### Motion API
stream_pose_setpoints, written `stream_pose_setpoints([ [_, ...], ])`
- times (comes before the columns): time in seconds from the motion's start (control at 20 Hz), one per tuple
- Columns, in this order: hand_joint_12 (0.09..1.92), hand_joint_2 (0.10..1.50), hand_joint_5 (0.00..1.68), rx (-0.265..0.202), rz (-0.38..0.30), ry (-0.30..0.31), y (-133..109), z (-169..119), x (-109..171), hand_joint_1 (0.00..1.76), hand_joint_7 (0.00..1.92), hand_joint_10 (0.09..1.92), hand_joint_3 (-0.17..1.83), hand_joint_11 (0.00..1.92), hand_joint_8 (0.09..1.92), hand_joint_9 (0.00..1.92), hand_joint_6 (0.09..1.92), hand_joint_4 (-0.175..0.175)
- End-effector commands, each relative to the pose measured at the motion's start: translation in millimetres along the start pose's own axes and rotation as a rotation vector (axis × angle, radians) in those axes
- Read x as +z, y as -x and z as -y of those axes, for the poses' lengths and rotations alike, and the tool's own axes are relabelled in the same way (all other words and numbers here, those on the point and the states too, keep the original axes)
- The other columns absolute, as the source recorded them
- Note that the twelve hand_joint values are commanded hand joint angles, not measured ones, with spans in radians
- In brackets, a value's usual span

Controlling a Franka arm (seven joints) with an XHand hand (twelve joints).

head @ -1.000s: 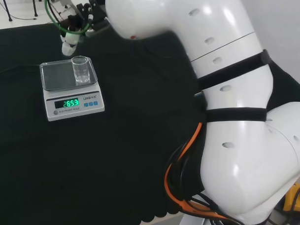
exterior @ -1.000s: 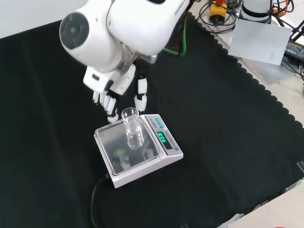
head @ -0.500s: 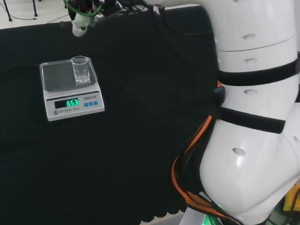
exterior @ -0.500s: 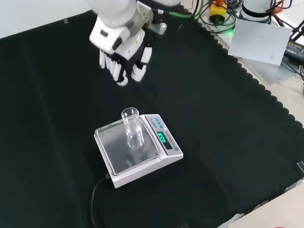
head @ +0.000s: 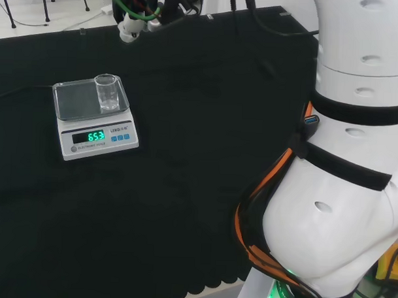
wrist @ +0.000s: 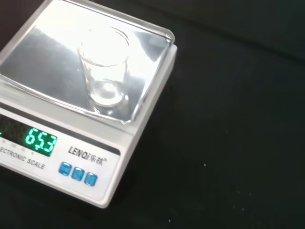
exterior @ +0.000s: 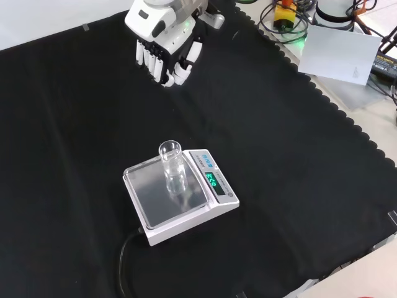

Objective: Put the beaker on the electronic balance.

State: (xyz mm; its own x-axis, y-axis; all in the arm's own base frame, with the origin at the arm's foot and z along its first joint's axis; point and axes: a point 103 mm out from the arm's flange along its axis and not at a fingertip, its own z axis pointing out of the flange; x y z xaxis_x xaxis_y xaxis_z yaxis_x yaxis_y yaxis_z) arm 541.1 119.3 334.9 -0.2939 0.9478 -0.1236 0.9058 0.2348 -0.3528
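Beaker (exterior: 173,167) of clear glass stands upright on the steel pan of the electronic balance (exterior: 217,202), its long axis vertical and its open mouth pointing straight up; I cannot tell whether it holds anything. In the front view it sits toward the pan's far right corner, close to the edge that borders the lit display strip, with bare pan left on its other sides. The wrist view shows the same: the beaker (wrist: 104,67) rests near the pan's edge on the display side, its base wholly on the metal, and the balance (wrist: 102,167) stands flat on the black cloth (wrist: 238,119). A dark cable (exterior: 127,261) leaves the balance's near left corner in the front view and runs toward the cloth's near edge. Nothing touches the beaker. The hand (exterior: 162,46) hangs well apart from it, farther off and higher in the front view, above the cloth near its far edge, and holds nothing; its fingers (exterior: 149,59) point down toward the cloth, fairly straight and lying close together. In the head view the hand (head: 130,30) is at the top, beyond and to the right of the balance (head: 98,136), with green cable looped beside it. Between the hand and the balance lies only bare cloth, and the cloth is open on every side of the balance out to its scalloped edge (exterior: 347,130).
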Motion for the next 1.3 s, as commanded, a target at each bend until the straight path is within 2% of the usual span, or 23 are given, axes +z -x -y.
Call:
stream_pose_setpoints([
  [0.05, 1.28, 1.10, 0.97, 0.066, -0.008, 0.049, 23.0, 22.9, 7.6, 1.09, 1.10, 0.92, 0.04, 0.97, 0.92, 1.17, 1.04, -0.040],
  [0.4, 1.28, 1.10, 0.97, 0.092, -0.027, 0.038, 28.1, 37.3, 23.6, 1.10, 1.11, 0.92, 0.04, 0.99, 0.91, 1.18, 1.04, -0.049],
  [0.55, 1.27, 1.10, 0.97, 0.110, -0.051, 0.014, 32.8, 43.0, 31.8, 1.10, 1.12, 0.92, 0.05, 0.99, 0.91, 1.18, 1.04, -0.051],
  [0.9, 1.27, 1.10, 0.97, 0.169, -0.050, -0.016, 41.7, 55.2, 43.3, 1.10, 1.12, 0.92, 0.05, 0.99, 0.91, 1.18, 1.05, -0.054],
  [1.0, 1.27, 1.10, 0.97, 0.178, -0.056, 0.008, 41.9, 60.2, 45.7, 1.10, 1.12, 0.92, 0.05, 0.99, 0.91, 1.18, 1.05, -0.055],
  [1.1, 1.26, 1.10, 0.96, 0.183, -0.048, 0.062, 41.1, 65.6, 49.2, 1.10, 1.13, 0.92, 0.06, 0.99, 0.91, 1.18, 1.06, -0.064],
  [1.3, 1.24, 1.07, 0.96, 0.183, -0.080, 0.085, 42.2, 71.8, 58.1, 1.11, 1.16, 0.92, 0.12, 1.04, 0.89, 1.21, 1.06, -0.095],
])
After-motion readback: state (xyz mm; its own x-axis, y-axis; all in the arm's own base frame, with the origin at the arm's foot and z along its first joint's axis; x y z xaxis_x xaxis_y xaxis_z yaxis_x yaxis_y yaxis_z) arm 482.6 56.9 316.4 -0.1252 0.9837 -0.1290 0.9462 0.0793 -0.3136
